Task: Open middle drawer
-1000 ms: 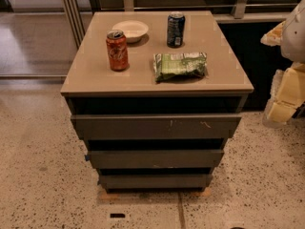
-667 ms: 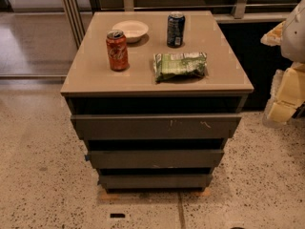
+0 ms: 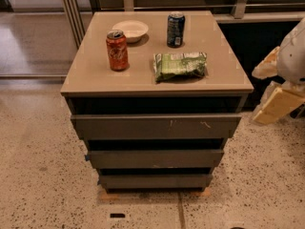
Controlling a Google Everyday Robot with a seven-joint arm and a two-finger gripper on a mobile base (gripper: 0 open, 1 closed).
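- Camera view: only the gripper has moved in the last second. The cabinet (image 3: 90, 78), the red can (image 3: 117, 50) and the green bag (image 3: 180, 66) lie as they did.
- The gripper (image 3: 278, 104) stays at the right edge, beside the cabinet and well apart from every drawer front. It is fairly wide open.
- The middle drawer (image 3: 155, 158) sits between the scratched top front (image 3: 155, 127) and the narrow bottom front (image 3: 155, 180), and looks shut.
- The opening seems not yet begun; the reach is all still ahead.
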